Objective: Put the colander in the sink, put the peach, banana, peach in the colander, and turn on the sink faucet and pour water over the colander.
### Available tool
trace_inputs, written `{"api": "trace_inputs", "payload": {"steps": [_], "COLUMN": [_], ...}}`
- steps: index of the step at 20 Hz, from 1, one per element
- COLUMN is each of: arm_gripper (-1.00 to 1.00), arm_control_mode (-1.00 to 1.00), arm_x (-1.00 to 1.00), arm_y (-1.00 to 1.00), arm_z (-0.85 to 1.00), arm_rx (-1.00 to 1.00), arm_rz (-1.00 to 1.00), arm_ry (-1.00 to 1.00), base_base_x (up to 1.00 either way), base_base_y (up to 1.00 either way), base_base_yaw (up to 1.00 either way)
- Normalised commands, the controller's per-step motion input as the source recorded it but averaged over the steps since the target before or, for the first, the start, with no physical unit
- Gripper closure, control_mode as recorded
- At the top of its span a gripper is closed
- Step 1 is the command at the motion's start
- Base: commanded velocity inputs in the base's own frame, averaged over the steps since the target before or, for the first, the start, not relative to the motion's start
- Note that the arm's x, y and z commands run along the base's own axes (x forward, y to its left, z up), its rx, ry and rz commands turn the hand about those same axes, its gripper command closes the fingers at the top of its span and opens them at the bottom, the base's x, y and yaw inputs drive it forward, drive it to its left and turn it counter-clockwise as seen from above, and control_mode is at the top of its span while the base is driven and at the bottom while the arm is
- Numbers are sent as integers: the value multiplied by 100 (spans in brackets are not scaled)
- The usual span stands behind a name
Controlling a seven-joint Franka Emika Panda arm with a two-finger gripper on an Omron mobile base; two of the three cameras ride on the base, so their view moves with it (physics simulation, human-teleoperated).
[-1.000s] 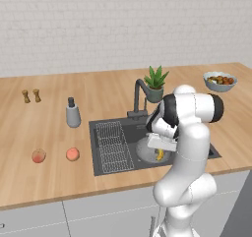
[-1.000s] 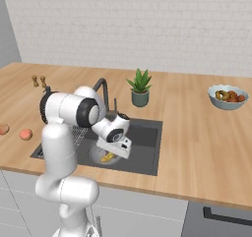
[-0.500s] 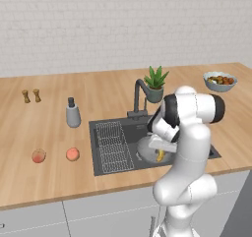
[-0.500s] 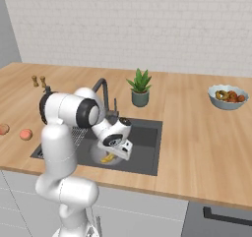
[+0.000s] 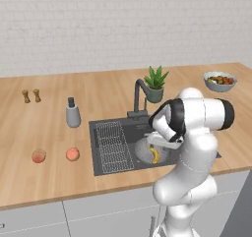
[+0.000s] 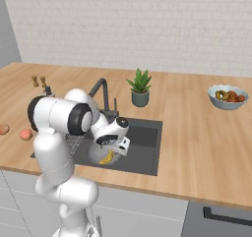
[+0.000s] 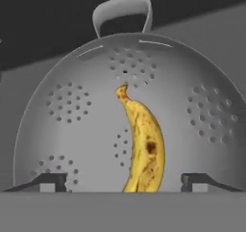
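Banana [image 7: 142, 147] lies in colander [image 7: 72, 130], its lower end cut off.

A white brick wall [image 5: 123, 24] runs behind a long wooden counter [image 5: 49, 182]. Below the counter's front edge are pale grey cabinets [image 5: 98, 214]; a dark one with a black handle [image 6: 221, 216] sits under the right end. Near the back edge stands a potted plant [image 5: 156, 83]. A bowl of fruit [image 6: 226, 96] rests toward the back right corner. Two small shakers [image 5: 30, 96] stand at the back left, with a grey soap bottle [image 5: 73, 114] nearer the middle. Light is even and soft.
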Motion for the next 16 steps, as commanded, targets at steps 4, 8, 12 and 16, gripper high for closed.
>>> {"api": "trace_inputs", "payload": {"steps": [4,8,12,16], "arm_gripper": [-100,-100,-100,-100], "arm_control_mode": [-100,-100,-100,-100], "arm_x": [-17,-19,-26,-38], "arm_y": [0,0,0,0], "arm_z": [82,98,95,83], "arm_rx": [6,3,0,0], "arm_rz": [0,0,0,-2], "arm_ry": [-23,-21,-17,-14], "base_base_x": [0,0,0,0], "base_base_y": [0,0,0,0], "base_base_yaw": [0,0,0,0]}}
